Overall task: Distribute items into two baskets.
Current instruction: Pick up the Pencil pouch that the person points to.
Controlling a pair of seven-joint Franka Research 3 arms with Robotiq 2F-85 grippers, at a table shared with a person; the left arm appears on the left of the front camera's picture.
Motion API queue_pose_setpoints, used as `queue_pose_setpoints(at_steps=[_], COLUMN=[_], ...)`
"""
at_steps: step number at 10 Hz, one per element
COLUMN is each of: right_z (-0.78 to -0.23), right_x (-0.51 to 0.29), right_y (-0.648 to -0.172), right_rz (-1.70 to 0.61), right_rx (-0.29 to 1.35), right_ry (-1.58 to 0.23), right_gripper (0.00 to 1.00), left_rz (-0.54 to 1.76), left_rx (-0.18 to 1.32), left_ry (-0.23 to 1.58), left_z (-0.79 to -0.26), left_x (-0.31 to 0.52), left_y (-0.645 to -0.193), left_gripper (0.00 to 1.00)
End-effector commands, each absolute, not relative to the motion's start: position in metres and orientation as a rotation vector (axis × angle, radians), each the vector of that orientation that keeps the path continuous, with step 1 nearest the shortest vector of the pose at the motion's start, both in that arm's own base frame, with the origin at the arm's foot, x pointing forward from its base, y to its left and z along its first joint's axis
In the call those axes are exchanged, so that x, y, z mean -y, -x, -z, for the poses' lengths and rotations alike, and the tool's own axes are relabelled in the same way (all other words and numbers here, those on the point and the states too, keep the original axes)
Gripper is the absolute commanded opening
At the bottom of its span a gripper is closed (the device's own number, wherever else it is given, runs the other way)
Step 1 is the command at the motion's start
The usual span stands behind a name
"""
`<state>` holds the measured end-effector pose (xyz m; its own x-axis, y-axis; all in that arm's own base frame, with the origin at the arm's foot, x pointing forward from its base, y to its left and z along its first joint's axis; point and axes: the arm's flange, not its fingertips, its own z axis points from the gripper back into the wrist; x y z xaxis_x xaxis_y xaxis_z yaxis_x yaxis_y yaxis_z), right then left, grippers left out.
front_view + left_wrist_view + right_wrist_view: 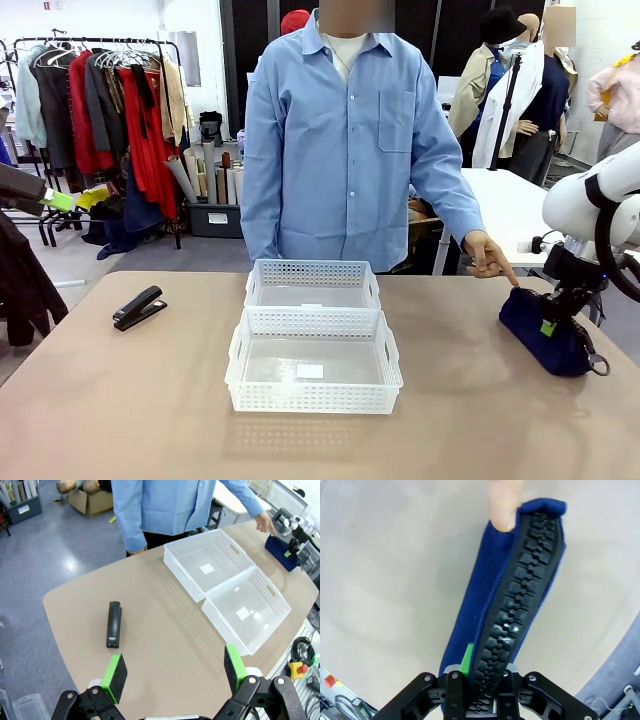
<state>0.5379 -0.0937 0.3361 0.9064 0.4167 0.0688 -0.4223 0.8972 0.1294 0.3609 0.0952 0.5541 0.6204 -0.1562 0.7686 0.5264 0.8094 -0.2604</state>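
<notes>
Here the table [120, 400] carries everything. Two white baskets sit end to end at its middle, the nearer basket [310, 400] touching the farther basket [312, 268], and both have nothing inside. At the robot's right end lies the navy pouch [535, 340], and the black stapler [138, 308] lies flat, well apart from it, at the left end.

The right gripper [553, 318] is clenched on the pouch, pinching the zipper ridge along its top (the right wrist view shows the zip's teeth running straight up out of the jaws). The person's hand [490, 255] rests a fingertip on the pouch's far end. The left gripper [175, 672] hangs released, pads spread wide, above the table's left end with the stapler ahead of it.

The step in hand looks like lifting the pouch toward a basket. To do it well, the lift should wait until that finger is off. It should then rise straight, since soft fabric held by a thin ridge can sag or swing. Carry it high enough to clear the perforated wall, and let go low inside.
</notes>
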Motion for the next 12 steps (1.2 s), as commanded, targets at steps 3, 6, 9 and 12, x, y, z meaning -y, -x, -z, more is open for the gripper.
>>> queue_pose_setpoints(at_steps=[3, 6, 9, 12], right_z=[-0.333, -0.333, -0.351, -0.429], right_x=[0.097, 0.1, 0.099, 0.081], right_y=[-0.544, -0.543, -0.539, -0.516], right_rz=[-0.465, -0.47, -0.461, -0.589], right_rx=[0.062, 0.061, 0.02, 0.092], right_ry=[-0.199, -0.202, -0.215, -0.221], right_gripper=[0.0, 0.0, 0.0, 0.0], left_rz=[0.419, 0.419, 0.419, 0.419], left_rx=[0.828, 0.828, 0.828, 0.828], left_ry=[0.513, 0.513, 0.513, 0.513], left_z=[-0.554, -0.554, -0.554, -0.554], left_x=[-0.095, -0.095, -0.095, -0.095], left_y=[-0.363, -0.363, -0.363, -0.363], left_gripper=[1.0, 1.0, 1.0, 1.0])
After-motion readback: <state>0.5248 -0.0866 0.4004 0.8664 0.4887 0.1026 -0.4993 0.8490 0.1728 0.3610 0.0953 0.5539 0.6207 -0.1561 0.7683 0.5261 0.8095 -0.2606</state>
